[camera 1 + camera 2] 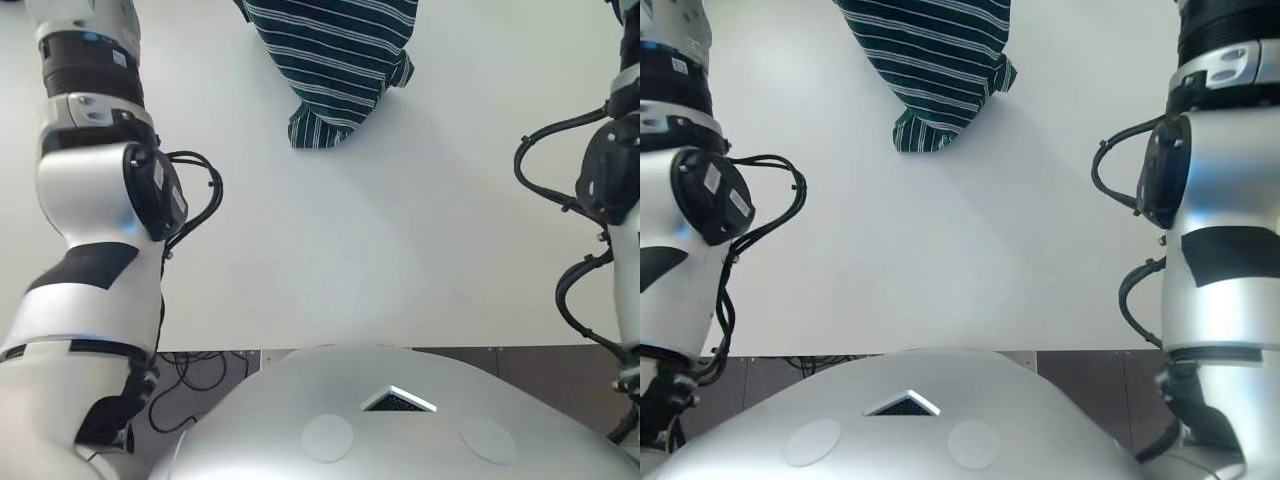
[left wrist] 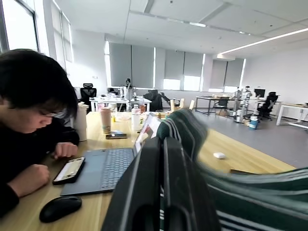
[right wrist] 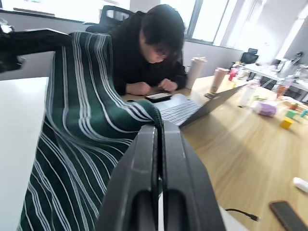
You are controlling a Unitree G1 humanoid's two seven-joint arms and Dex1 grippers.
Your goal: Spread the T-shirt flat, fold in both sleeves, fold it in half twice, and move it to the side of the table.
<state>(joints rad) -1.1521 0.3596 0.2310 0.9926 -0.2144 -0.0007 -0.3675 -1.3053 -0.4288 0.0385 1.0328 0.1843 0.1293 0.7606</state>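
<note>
L tool [image 2: 161, 144]: fingers pressed together, pinching a bunch of the dark-green striped T-shirt [image 1: 335, 60]. Shirt hangs btwn both arms over the far centre of the white table [image 1: 400, 260], lower end bunched & seemingly touching the top. R tool [image 3: 159, 129]: likewise pressed together on a fabric fold. Prob. light, soft, limp knit: will sag & crease, not fragile, may slip from a thin pinch. Best holds: shoulder seams or hem corners. No readable print or label on shirt.
</note>
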